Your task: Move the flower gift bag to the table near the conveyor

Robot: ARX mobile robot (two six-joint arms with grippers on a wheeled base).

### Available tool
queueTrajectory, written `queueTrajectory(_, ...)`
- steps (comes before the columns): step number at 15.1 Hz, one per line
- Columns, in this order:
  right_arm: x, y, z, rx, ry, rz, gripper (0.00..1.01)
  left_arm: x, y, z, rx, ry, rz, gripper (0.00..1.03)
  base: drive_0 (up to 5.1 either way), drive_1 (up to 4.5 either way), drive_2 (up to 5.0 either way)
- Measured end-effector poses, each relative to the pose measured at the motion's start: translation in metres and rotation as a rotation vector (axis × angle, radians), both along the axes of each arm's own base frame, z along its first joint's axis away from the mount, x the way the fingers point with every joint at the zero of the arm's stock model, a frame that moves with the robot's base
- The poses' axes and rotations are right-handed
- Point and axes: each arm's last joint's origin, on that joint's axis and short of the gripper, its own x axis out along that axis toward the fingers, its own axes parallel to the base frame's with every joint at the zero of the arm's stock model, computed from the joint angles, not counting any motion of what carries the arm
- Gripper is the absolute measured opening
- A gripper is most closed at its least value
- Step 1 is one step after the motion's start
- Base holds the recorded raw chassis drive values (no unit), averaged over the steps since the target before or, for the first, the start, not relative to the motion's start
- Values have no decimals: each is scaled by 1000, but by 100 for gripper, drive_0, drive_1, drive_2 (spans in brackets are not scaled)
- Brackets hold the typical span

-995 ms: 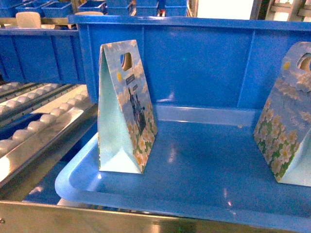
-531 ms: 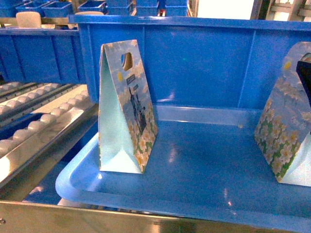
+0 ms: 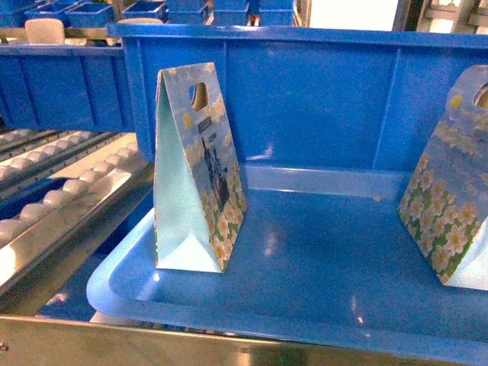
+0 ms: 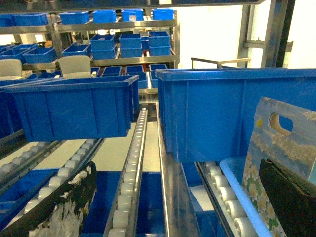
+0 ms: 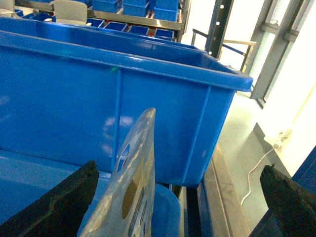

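The right end effector is seen released, its fingers wide around the flower gift bag top edge, free room either side.

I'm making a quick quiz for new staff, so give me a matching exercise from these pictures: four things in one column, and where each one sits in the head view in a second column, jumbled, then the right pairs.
Things:
1. left flower gift bag
2. right flower gift bag
3. conveyor
4. big blue bin

Places:
A. cut off by the right edge, standing on the tray
B. behind the blue tray, filling the background
C. far left, rows of white rollers in a steel frame
D. upright on the tray's left part

Pairs: 1-D, 2-A, 3-C, 4-B
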Motion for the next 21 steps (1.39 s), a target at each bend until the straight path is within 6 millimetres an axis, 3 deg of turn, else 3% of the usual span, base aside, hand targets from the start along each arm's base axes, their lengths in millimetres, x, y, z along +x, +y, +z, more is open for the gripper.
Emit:
queueTrajectory(8, 2, 1, -6, 35, 41, 38, 97, 0, 0, 0, 0, 1, 0, 98, 0, 0, 0)
queueTrajectory(16, -9, 9, -9, 43, 55, 85, 2, 0, 0, 0, 0, 1, 0, 98, 0, 0, 0)
queueTrajectory(21, -16, 15, -7, 51, 47, 113, 2, 0, 0, 0, 0, 1, 0, 98, 0, 0, 0)
